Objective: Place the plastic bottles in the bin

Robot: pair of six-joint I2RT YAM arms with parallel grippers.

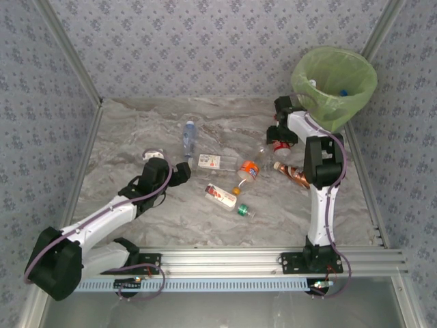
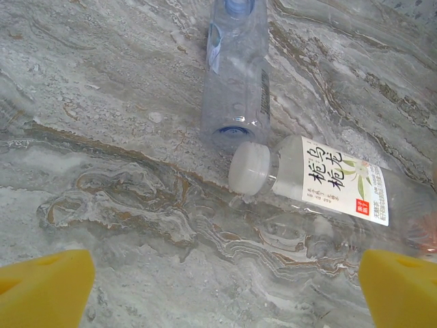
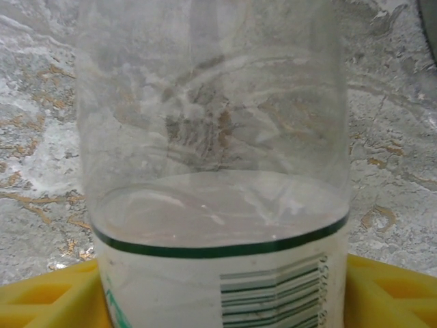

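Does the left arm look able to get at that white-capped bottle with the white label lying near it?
Probably yes. The left gripper stands open, and the white-capped bottle lies on bare table just ahead, nothing between. A clear bottle lies right by its cap, which may crowd the grasp.

Inside the bin [image 1: 364,87], I see small white and blue shapes [image 1: 328,87], too tiny for me to identify.
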